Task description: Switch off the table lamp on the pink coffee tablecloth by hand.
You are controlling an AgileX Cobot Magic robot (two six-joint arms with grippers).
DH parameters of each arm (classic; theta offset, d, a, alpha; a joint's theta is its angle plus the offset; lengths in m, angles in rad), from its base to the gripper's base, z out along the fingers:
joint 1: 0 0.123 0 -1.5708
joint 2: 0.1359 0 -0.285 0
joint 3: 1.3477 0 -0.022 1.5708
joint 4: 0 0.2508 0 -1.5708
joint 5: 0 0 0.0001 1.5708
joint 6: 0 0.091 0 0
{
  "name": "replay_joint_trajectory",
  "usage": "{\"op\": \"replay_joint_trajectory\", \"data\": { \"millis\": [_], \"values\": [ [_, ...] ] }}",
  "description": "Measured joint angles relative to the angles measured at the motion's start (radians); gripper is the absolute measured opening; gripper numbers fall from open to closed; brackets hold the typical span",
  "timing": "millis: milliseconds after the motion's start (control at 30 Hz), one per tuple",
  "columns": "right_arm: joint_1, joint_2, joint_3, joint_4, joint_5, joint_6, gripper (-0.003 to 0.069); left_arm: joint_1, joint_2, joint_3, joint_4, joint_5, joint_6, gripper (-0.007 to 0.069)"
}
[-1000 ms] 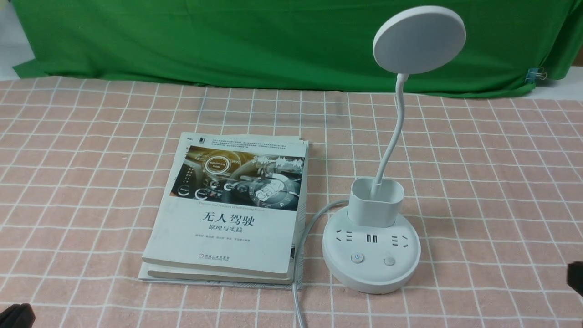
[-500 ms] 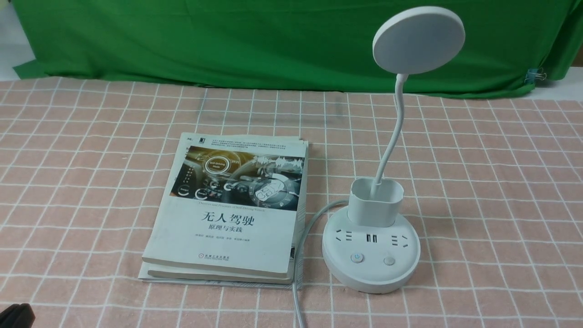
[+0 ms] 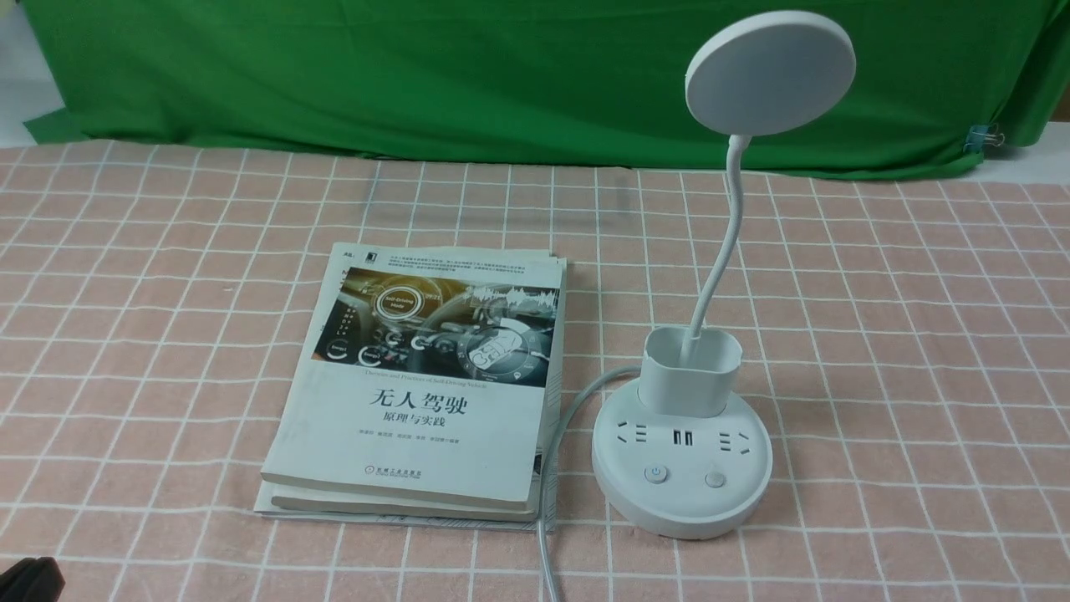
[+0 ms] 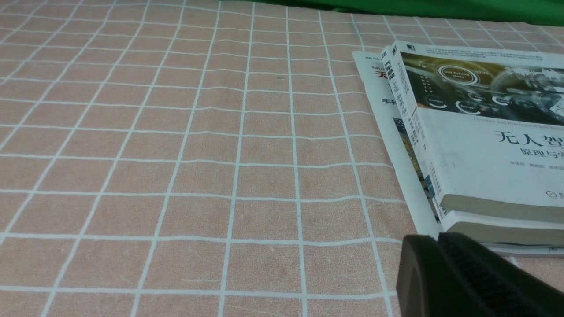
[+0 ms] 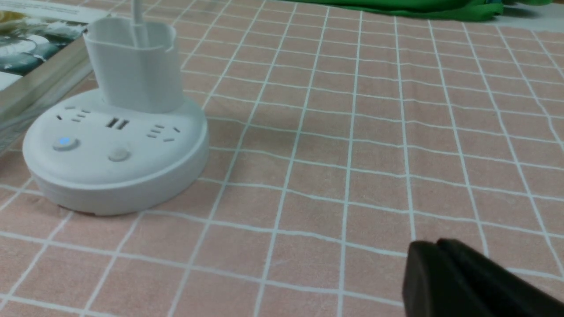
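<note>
White table lamp (image 3: 681,451) seated on pink coffee tablecloth (image 3: 878,334), beside stacked books (image 3: 418,385). Head unlit, apparently; base button (image 5: 64,142) glows blue. Right gripper (image 5: 458,281) parked well clear, left gripper (image 4: 458,277) likewise; left fingers shut, right finger state cannot be told. Press judged done.

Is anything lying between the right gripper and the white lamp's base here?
Nothing visible does. In the right wrist view only bare pink checked tablecloth separates the right gripper from the white plastic table lamp. The stacked books lie on the lamp's far side.
</note>
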Motion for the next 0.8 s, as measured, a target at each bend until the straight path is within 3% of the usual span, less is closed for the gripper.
{"op": "replay_joint_trajectory", "data": {
  "millis": [800],
  "values": [
    [0.000,0.000,0.000,0.000,0.001,0.000,0.0127,0.000,0.000,0.000,0.000,0.000,0.000,0.0006]
  ]
}}
